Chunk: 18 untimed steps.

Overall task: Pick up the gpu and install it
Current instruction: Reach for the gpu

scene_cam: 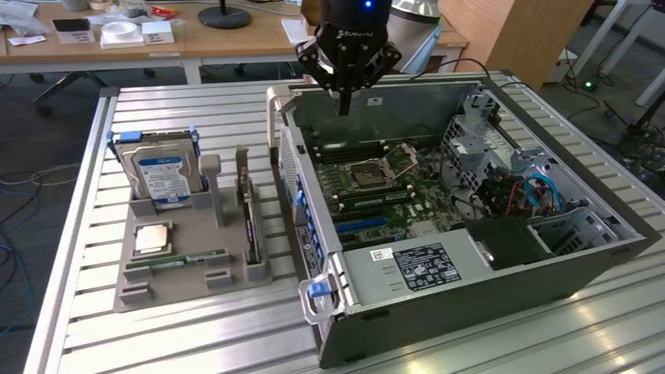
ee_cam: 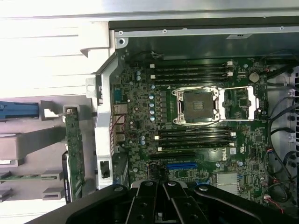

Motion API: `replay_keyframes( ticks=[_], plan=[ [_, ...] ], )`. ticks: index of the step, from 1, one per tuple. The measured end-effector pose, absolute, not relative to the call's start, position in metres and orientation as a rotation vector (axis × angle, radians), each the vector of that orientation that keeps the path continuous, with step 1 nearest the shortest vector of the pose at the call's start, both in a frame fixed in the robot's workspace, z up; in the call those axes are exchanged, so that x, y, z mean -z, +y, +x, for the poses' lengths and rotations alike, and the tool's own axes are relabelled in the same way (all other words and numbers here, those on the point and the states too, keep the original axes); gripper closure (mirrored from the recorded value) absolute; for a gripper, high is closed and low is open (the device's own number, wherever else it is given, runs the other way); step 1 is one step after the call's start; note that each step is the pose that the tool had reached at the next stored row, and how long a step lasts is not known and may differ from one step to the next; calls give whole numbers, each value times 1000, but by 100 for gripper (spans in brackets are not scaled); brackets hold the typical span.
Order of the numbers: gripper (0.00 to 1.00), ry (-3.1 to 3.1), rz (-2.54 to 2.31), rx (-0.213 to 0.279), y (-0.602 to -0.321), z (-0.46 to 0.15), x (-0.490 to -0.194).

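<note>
The gpu point(scene_cam: 251, 226) is a slim dark card standing on edge in the grey holder tray point(scene_cam: 177, 288), on the exterior view's left of the open computer case point(scene_cam: 416, 269). In the wrist view the gpu point(ee_cam: 74, 154) shows edge-on, green and black, beside the case wall. My gripper point(scene_cam: 343, 109) hangs above the far part of the case, over the motherboard point(scene_cam: 410, 199), shut with nothing between its fingers. The black fingers point(ee_cam: 145, 203) point toward the blue slot point(ee_cam: 182, 165) on the board. The gpu is apart from the gripper.
The tray also holds a silver hard drive point(scene_cam: 161, 175), a processor chip point(scene_cam: 153, 238) and a green memory stick point(scene_cam: 192, 257). Inside the case are an open processor socket point(ee_cam: 198, 105), drive cages and cables point(scene_cam: 525, 191). A desk point(scene_cam: 208, 35) stands behind the slatted table point(scene_cam: 582, 335).
</note>
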State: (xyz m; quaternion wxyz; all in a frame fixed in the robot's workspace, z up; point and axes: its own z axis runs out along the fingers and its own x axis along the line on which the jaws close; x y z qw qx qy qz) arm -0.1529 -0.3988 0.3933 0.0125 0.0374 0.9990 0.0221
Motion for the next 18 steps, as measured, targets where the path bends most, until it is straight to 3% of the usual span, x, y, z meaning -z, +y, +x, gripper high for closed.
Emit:
replay_keyframes(
  ticks=[18],
  plan=[
    [89,3114,116,-69,-399,-171,-393]
  ],
)
